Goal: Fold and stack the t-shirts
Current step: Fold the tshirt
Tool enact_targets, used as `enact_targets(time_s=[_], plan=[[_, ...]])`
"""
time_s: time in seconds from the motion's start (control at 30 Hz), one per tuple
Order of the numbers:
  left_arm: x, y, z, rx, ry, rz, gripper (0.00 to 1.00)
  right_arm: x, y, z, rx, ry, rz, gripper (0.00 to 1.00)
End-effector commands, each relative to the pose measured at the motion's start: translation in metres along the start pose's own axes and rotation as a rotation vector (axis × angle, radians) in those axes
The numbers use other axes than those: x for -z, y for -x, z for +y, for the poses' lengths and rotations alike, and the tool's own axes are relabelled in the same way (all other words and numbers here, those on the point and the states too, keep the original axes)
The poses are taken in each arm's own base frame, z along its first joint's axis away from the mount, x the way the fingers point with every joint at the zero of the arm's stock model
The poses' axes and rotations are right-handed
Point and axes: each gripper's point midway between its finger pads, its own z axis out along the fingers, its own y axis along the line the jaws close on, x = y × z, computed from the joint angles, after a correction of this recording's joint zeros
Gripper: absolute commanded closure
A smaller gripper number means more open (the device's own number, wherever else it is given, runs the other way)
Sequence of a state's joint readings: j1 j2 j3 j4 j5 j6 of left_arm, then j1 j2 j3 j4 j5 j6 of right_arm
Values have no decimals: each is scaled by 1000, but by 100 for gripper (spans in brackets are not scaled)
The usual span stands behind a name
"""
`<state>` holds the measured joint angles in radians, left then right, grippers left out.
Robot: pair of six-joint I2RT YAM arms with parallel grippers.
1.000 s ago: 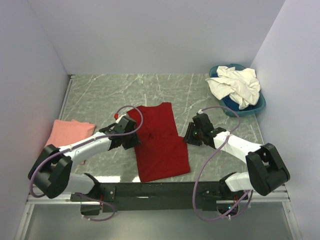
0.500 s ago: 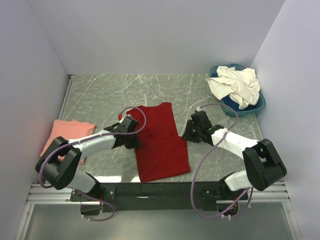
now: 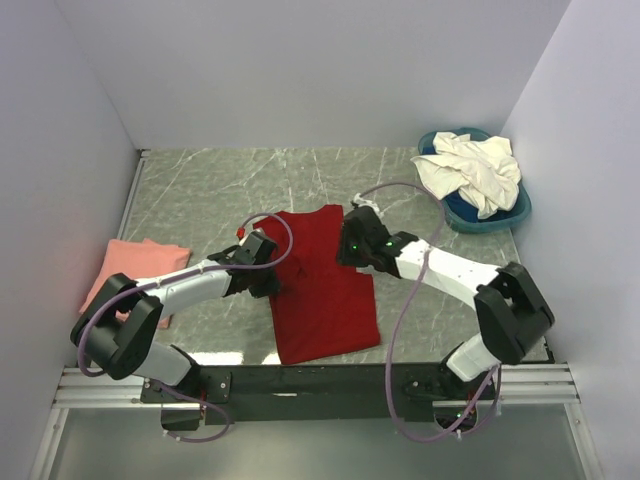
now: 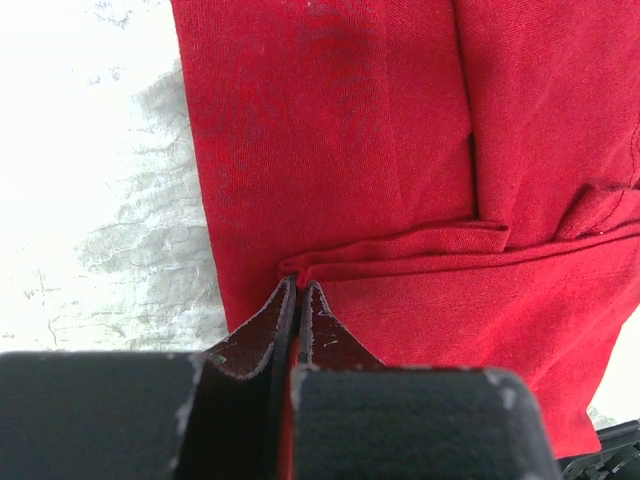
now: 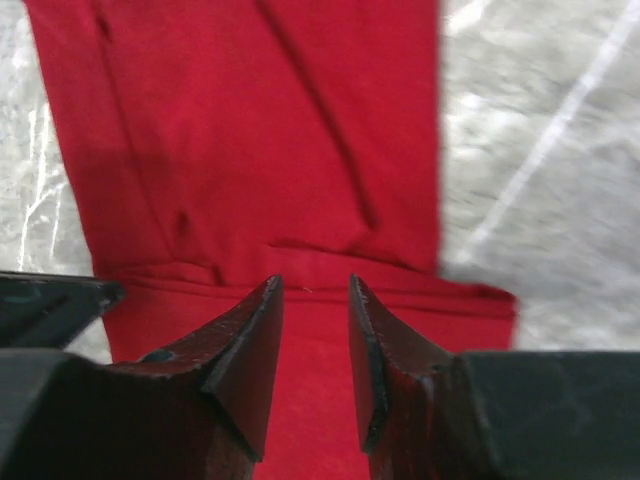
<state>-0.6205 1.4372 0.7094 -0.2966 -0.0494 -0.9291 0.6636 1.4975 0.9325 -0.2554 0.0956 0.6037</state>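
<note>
Our left gripper (image 4: 297, 296) is clamped on the left edge of the red t-shirt (image 3: 325, 300), mid-frame, perhaps on one layer only. Our right gripper (image 5: 312, 288) has its fingers apart, so lifting now could skew the fold.

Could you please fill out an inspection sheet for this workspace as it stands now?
Surface: grey marbled table, nothing spilled.
Job's things: red tee partly folded at the centre; pink tee folded at the left; cream tees heaped, unfolded.
Clutter: blue basin at the far right, holding the cream tees.
Grippers: left gripper, jaws shut on the red tee's edge; right gripper, jaws open over the red tee.
Cables: a purple cable loops off each arm.
Surroundings: plain walls; nothing else seen.
</note>
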Motion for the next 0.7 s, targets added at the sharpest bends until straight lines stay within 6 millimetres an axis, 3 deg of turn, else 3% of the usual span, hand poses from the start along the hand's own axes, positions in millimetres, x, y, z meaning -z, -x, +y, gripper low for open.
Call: enact_targets(time_s=[0.0, 0.1, 0.3, 0.67], plan=[[12, 19, -22, -5, -70, -49, 99, -8, 2, 10, 51, -58, -5, 62], [15, 22, -23, -4, -75, -54, 99, -16, 5, 20, 66, -82, -4, 64], [18, 23, -23, -3, -82, -58, 99, -31, -12, 30, 107, -111, 37, 66], [18, 24, -23, -2, -89, -59, 99, -44, -30, 33, 147, -148, 77, 65]])
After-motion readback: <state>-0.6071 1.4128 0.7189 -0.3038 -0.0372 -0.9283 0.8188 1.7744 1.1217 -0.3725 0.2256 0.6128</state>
